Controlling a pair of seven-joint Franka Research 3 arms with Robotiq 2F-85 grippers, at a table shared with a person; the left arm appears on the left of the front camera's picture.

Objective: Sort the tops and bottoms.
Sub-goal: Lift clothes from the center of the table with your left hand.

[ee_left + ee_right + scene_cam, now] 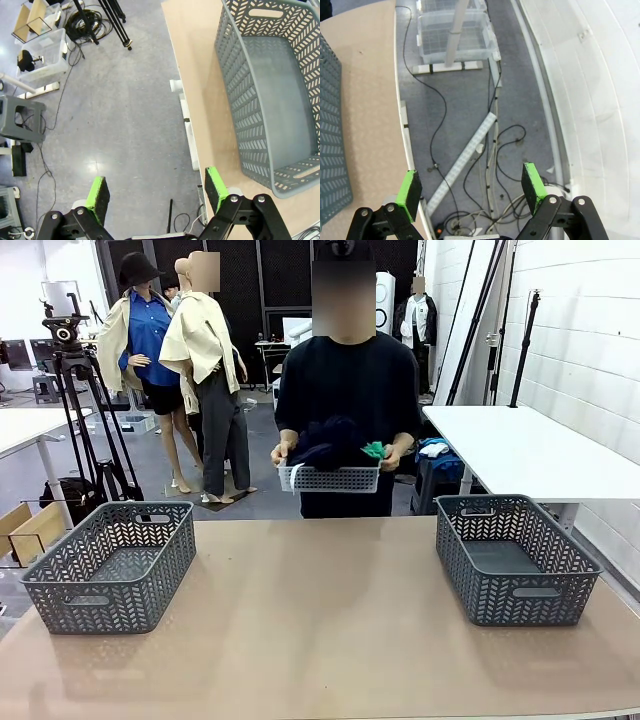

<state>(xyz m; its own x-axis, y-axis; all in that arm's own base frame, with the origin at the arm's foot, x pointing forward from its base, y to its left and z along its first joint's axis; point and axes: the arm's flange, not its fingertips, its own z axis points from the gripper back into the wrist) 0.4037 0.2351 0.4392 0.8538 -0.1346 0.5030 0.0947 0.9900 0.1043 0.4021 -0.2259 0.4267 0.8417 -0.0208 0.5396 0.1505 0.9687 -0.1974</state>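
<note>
Your left end effector (156,190) and right end effector (471,187) hang spread and empty beside the worktop (320,620). Far side, a person (350,380) holds a white basket (330,479) of clothes (328,440).

Bare table (320,630) stretches between the left grey basket (110,565) and the right grey basket (515,558) (each near its own side edge), open for a reach across. Beyond the far edge's middle, a person (350,380) holds a white basket (330,479) of clothes (328,440).
</note>
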